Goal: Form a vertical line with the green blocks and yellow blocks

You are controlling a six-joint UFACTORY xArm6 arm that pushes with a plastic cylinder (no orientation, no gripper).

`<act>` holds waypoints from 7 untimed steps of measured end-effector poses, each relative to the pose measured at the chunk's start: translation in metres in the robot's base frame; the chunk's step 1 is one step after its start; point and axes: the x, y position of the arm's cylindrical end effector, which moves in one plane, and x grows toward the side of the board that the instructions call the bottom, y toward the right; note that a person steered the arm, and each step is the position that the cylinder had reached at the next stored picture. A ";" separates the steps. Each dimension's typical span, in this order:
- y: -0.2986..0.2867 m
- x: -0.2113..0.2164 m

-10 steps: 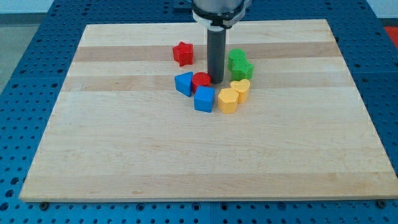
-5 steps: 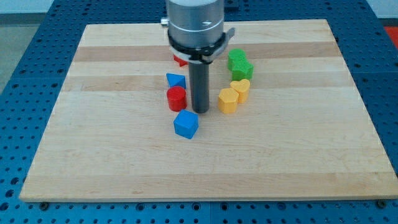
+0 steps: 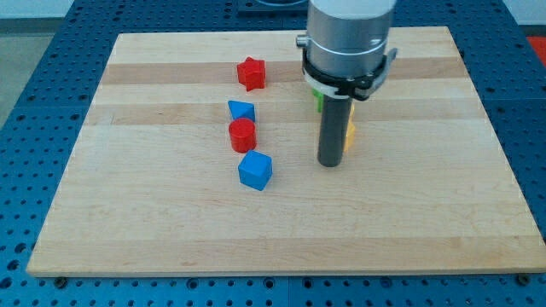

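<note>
My tip (image 3: 330,162) rests on the wooden board (image 3: 171,213) right of centre. The rod and the arm's body hide most of the green and yellow blocks. Only a sliver of a yellow block (image 3: 350,135) shows at the rod's right side, just above my tip. A sliver of a green block (image 3: 316,99) shows at the arm's left edge. How these blocks lie I cannot tell.
A red star block (image 3: 251,73) lies toward the view's top. Below it stand a blue triangular block (image 3: 241,110), a red cylinder (image 3: 242,135) and a blue cube (image 3: 255,170), roughly in a column left of my tip.
My tip pushed the blue cube and red cylinder down and left and the blue triangular block left, then moved right. It now stands over the yellow blocks' spot, hiding them and the green ones.
</note>
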 end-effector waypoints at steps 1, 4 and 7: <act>0.008 0.000; 0.027 0.004; 0.052 -0.074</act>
